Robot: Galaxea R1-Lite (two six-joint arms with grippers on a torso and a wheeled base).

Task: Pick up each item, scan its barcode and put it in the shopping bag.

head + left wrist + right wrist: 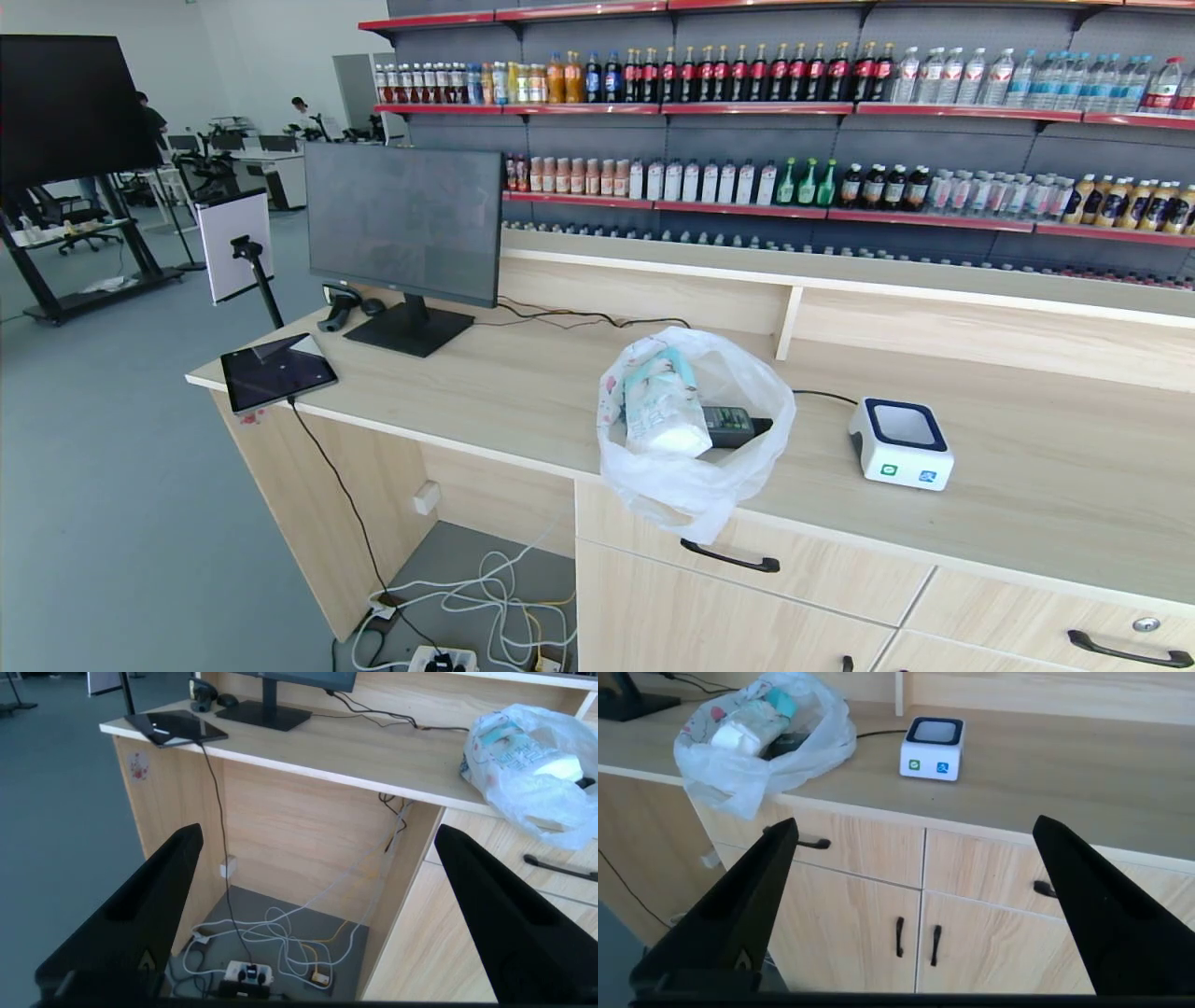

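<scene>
Both pincers are hanging open and empty, jaws spread wide: the left pincer and the right pincer are sitting higher than the surface's front edge. The shopping bag is lying below and ahead of them, holding 2 items. The scanner is standing beside the bag, on the right arm's side.

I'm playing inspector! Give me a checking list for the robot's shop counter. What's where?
Surface: wooden counter.
Job's things: white shopping bag open on the counter, holding a packet and a dark item; white scanner box beside the bag, not touching it.
Clutter: monitor and tablet at the counter's left end.
Grippers: left gripper and right gripper open, empty, in front of the counter.
Cables: black cable from the scanner box toward the bag; white tangle on the floor.
Surroundings: shelves of bottles behind.
</scene>
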